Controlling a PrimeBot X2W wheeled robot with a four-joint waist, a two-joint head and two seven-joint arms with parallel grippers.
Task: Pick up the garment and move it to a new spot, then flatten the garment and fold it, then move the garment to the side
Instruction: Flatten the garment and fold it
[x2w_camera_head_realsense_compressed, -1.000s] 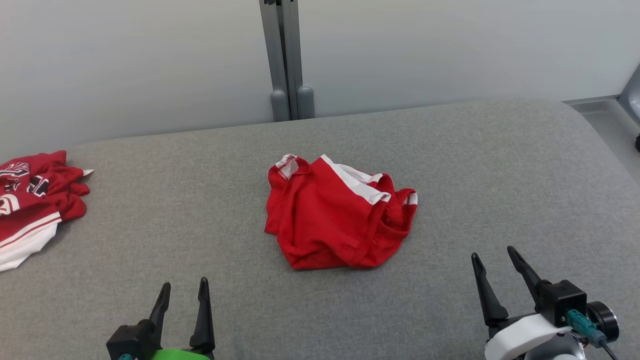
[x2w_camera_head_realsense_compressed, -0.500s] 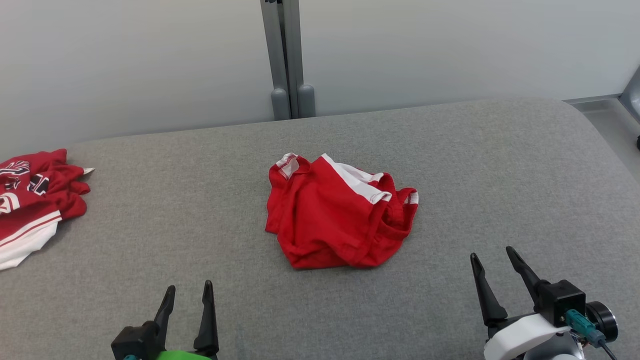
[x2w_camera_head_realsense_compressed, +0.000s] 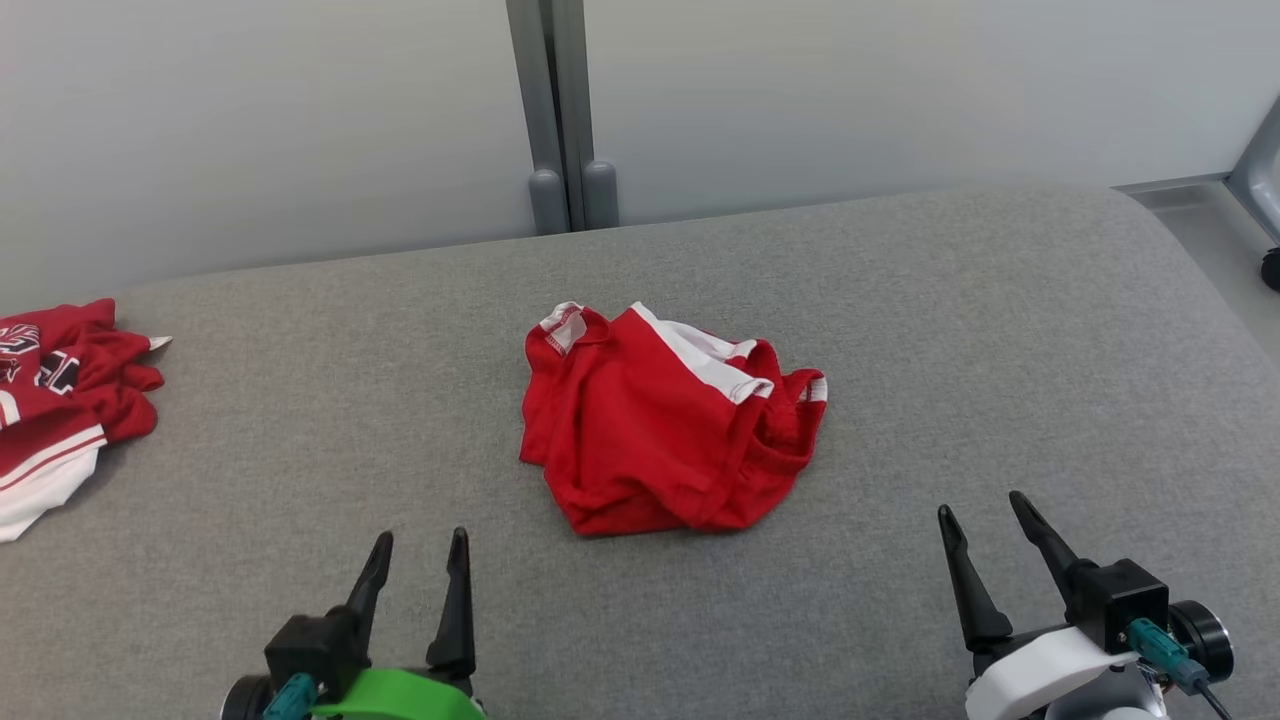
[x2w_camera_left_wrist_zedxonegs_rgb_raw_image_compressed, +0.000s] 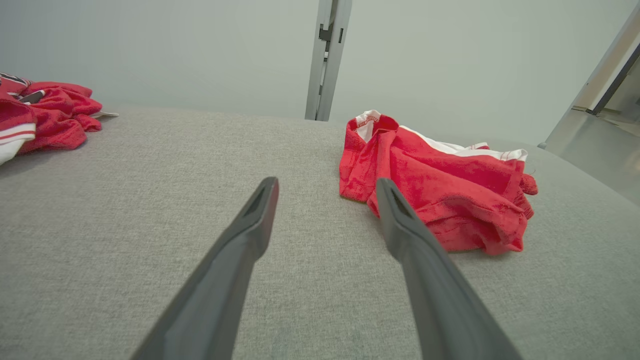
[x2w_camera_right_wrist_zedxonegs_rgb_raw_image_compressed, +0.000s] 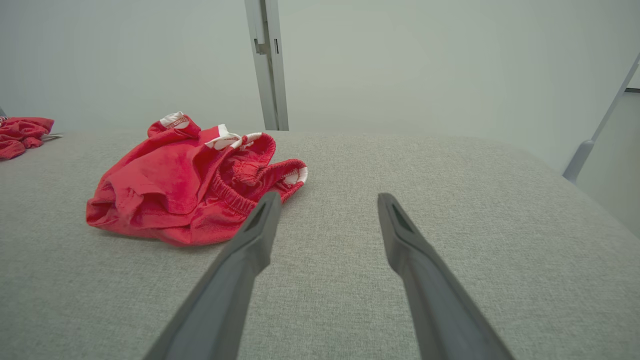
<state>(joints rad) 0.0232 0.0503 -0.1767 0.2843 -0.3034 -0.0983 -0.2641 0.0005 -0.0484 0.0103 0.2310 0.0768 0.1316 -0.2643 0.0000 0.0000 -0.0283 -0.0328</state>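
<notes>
1. Here, the left claw (x2w_camera_head_realsense_compressed: 422, 540) hovers low over the grey bench (x2w_camera_head_realsense_compressed: 1000, 330), its two dark fingers spread wide with nothing between them.
2. The right claw (x2w_camera_head_realsense_compressed: 980, 505) stands just as wide and just as empty above bare bench cloth, well apart from the left claw.
3. There is a red jersey with black lettering and a white sleeve edged in red-and-white trim. The jersey lies crumpled far to the left of the left claw and somewhat ahead of its fingertips, and the head view's left border cuts part of it off.
4. A small white tag (x2w_camera_head_realsense_compressed: 160, 343) pokes out of the jersey on the side that faces the claws.
5. In the left wrist view the jersey (x2w_camera_left_wrist_zedxonegs_rgb_raw_image_compressed: 45, 117) sits far out to the left of the left claw (x2w_camera_left_wrist_zedxonegs_rgb_raw_image_compressed: 326, 184), well apart from it.
6. The garment, red shorts (x2w_camera_head_realsense_compressed: 660, 430) with a white band, lies bunched ahead of both claws and between them, touching neither.
7. In the right wrist view the jersey (x2w_camera_right_wrist_zedxonegs_rgb_raw_image_compressed: 20, 132) is a small red heap far to the left of the right claw (x2w_camera_right_wrist_zedxonegs_rgb_raw_image_compressed: 328, 197), beyond the shorts.
8. Ahead of the claws, past the bench's far edge, a grey post (x2w_camera_head_realsense_compressed: 560, 100) rises against a pale wall (x2w_camera_head_realsense_compressed: 900, 90).
</notes>
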